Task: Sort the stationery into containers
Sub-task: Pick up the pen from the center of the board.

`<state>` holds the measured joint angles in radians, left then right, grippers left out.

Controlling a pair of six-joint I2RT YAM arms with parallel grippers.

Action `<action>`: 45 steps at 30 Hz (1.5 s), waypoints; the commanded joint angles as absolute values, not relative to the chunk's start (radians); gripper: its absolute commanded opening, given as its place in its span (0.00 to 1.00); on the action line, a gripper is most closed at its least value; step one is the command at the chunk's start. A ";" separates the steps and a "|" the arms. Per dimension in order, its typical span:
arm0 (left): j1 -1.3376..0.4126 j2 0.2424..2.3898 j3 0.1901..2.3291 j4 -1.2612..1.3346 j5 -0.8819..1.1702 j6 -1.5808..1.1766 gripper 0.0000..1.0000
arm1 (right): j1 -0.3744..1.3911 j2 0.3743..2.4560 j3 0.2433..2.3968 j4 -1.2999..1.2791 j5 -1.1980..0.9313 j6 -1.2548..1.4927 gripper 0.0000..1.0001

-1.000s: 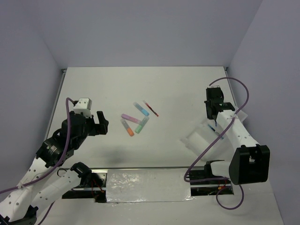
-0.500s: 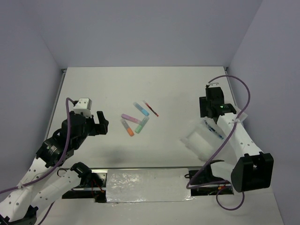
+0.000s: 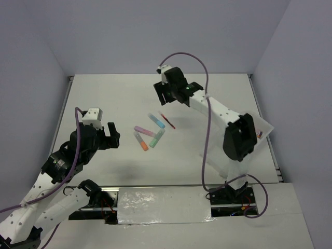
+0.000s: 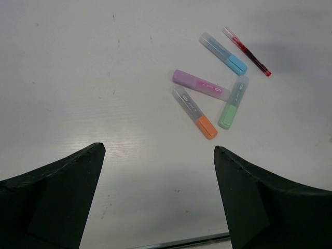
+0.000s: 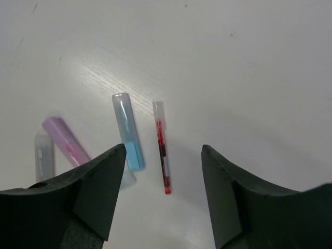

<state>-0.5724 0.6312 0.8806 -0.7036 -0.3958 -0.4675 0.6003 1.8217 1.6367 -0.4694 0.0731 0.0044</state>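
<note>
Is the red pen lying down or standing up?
Lying down. The red pen lies flat on the table, beside the blue highlighter.
</note>
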 commanded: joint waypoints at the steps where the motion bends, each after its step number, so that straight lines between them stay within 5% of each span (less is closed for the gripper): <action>1: -0.571 0.623 0.885 -0.681 -0.420 -0.457 0.99 | 0.611 1.995 1.814 -0.634 0.078 -0.023 0.65; 6: -0.569 0.626 0.887 -0.678 -0.411 -0.456 0.99 | 0.611 2.143 1.905 -0.677 0.054 -0.057 0.47; 27: -0.569 0.627 0.885 -0.676 -0.402 -0.453 0.99 | 0.612 2.233 1.752 -0.640 0.026 -0.057 0.38; 33: -0.569 0.626 0.885 -0.673 -0.399 -0.448 0.99 | 0.611 2.243 1.749 -0.663 0.054 -0.074 0.11; 36: -0.568 0.630 0.885 -0.673 -0.396 -0.449 0.99 | 0.611 2.221 1.733 -0.661 0.063 -0.081 0.15; 39: -0.568 0.630 0.885 -0.673 -0.397 -0.449 0.99 | 0.603 2.165 1.683 -0.658 0.078 -0.084 0.00; 45: -0.569 0.627 0.884 -0.673 -0.393 -0.448 0.99 | 0.516 1.736 1.348 -0.578 0.109 -0.063 0.00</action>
<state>-0.5724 0.6319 0.8806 -0.7029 -0.4011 -0.4671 0.5686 1.9751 1.4574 -0.6018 0.0597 -0.0681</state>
